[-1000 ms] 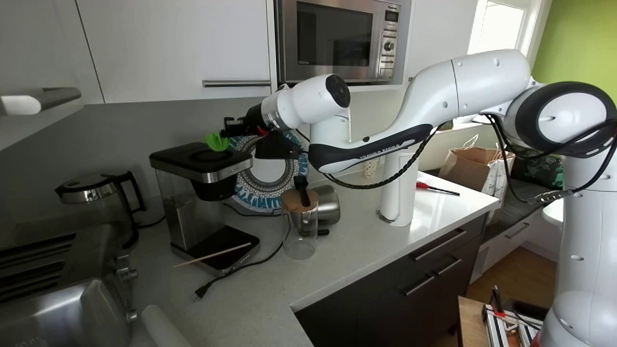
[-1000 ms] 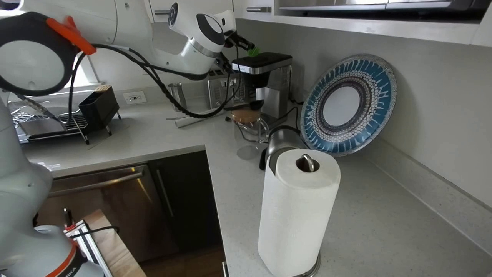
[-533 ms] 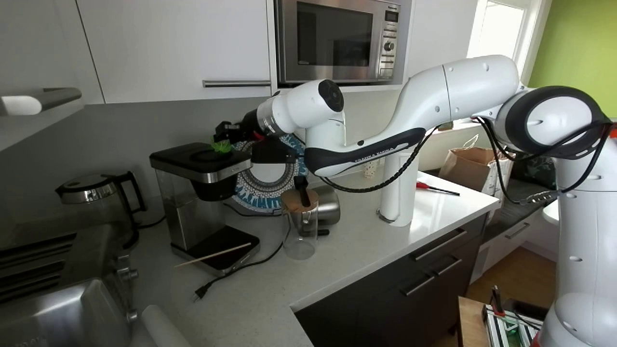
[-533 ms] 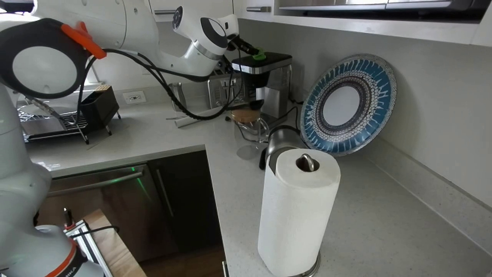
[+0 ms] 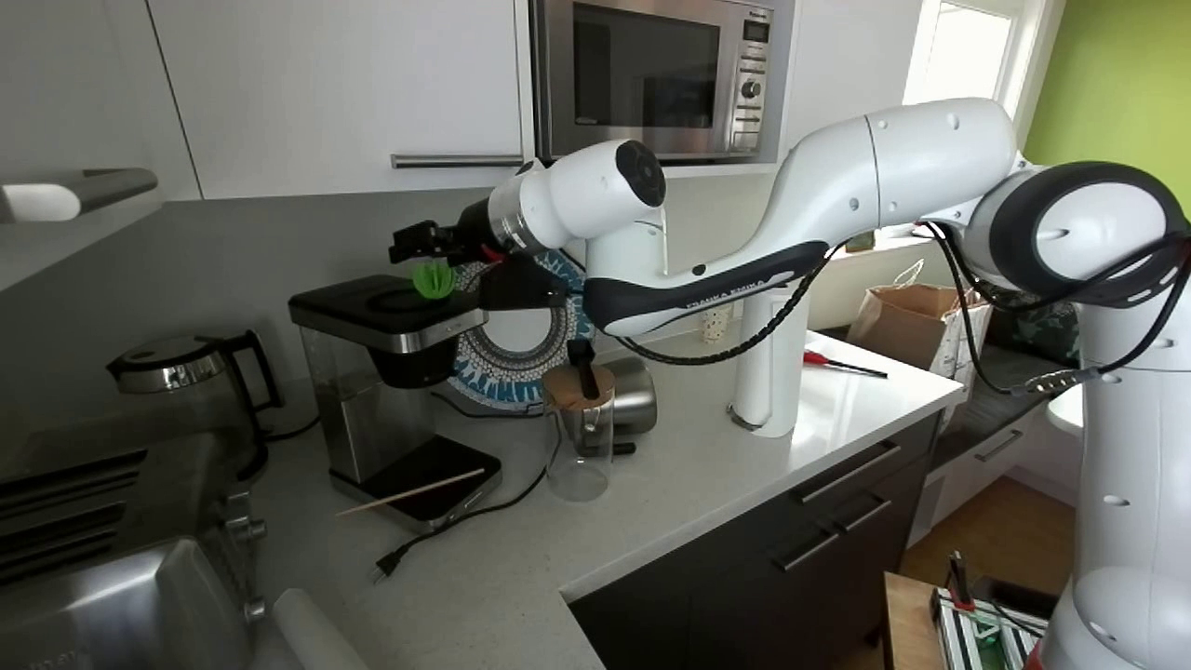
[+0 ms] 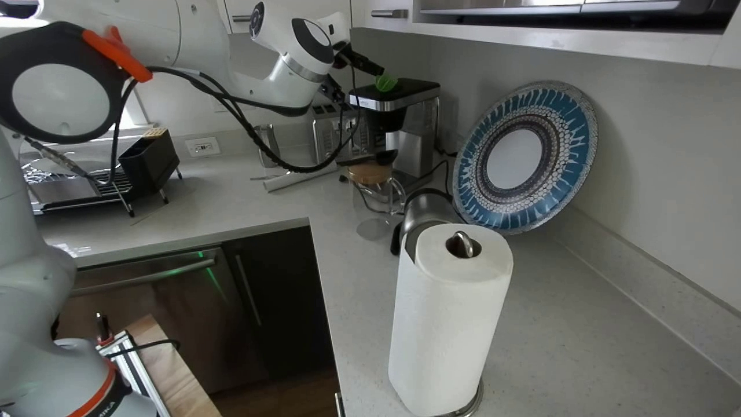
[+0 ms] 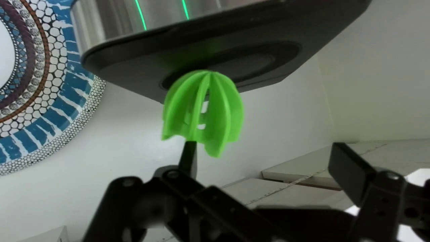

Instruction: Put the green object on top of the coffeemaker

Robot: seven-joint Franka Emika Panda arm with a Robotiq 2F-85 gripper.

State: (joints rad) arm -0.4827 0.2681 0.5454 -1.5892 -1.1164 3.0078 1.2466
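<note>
Green object [image 7: 218,116], a ribbed dome, looks light and stiff, perhaps slippery; best pinched across its ribs. The fingers [image 7: 351,173] stand spread, nothing between them.

Green object [image 7: 220,114]: bright green.
Coffeemaker [image 5: 372,419]: black top, silver band; two vivid green lines [image 7: 140,15] on band in wrist view.
Gripper [image 7: 265,148]: black.
Arm [image 5: 940,167]: white, black sections.
Plate [image 6: 570,145]: white centre, patterned rings, white honeycomb outlined black, blue band streaked white, fine pebble-pattern rim.
Roll [image 6: 451,330]: white.
Counter [image 6: 590,330]: pale grey, faint flecks.
Wall section [image 5: 1117,93]: lime green.
Tool [image 5: 826,361]: red handle, dark shaft.
Jar lid [image 6: 369,174]: brown.
</note>
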